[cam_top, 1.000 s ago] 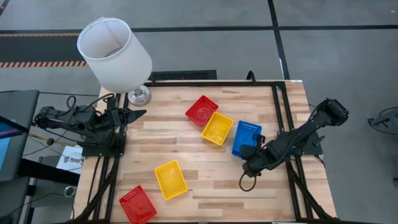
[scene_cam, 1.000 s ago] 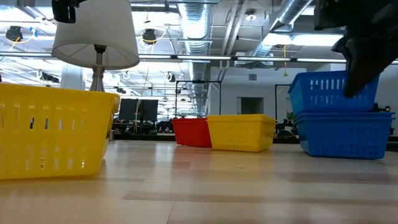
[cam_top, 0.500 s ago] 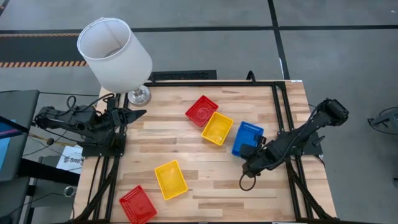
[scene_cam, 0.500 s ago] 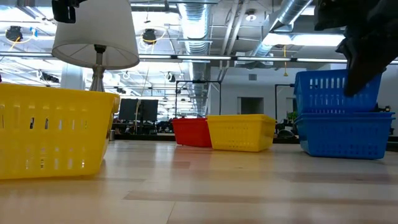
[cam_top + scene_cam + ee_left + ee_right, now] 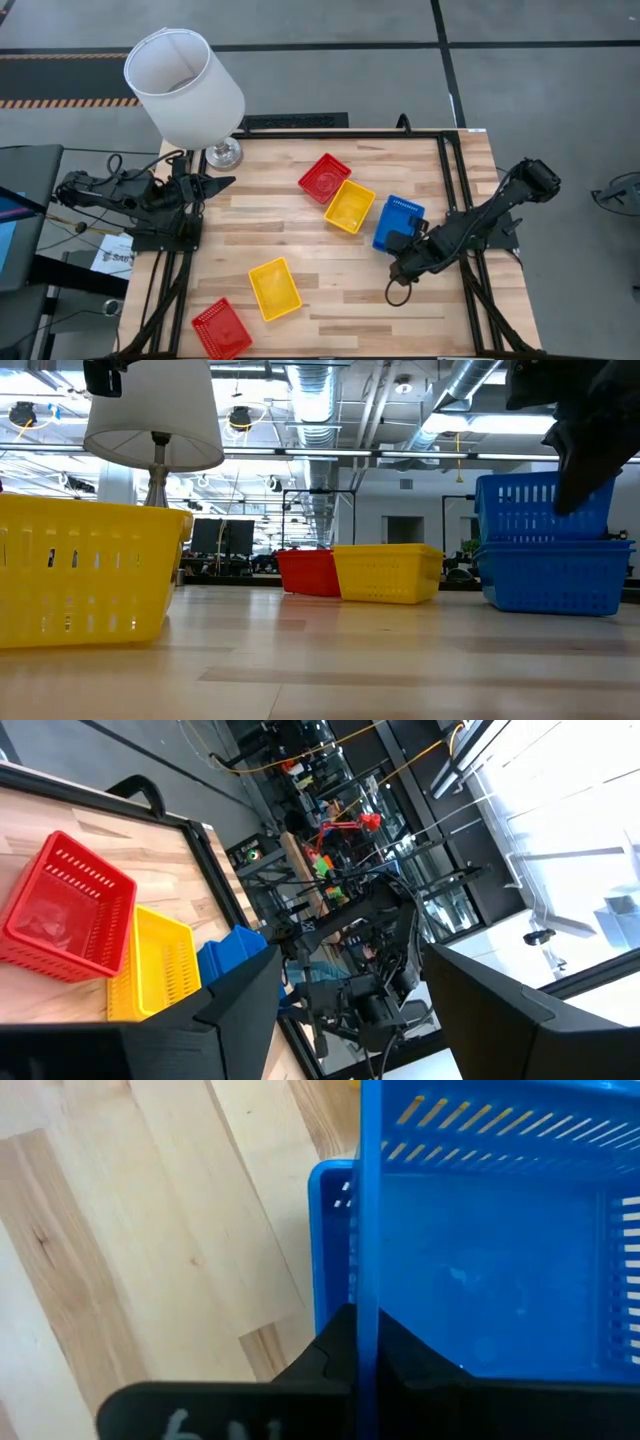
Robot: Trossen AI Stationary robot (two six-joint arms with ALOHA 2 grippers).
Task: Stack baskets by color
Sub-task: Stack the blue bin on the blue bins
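Near the right edge of the table we have a blue basket (image 5: 396, 220) pinched by its rim, the right gripper (image 5: 358, 1342) clamped on the thin wall, one finger inside and one outside. The low view shows it sitting tilted in a second blue basket (image 5: 556, 575) beneath, not yet fully nested. We judge these trays light, thin and somewhat flexible, the mesh walls easy to bend, so the rim midway along a short side looks the soundest hold, with only modest squeeze. Just beside the blue pair lie a yellow basket (image 5: 349, 206) and a red basket (image 5: 324, 178), touching. Another yellow basket (image 5: 274, 289) and another red basket (image 5: 221, 329) sit well apart toward the near left corner. Our left gripper (image 5: 212, 185) waits by the lamp (image 5: 184, 86), fingers apart.
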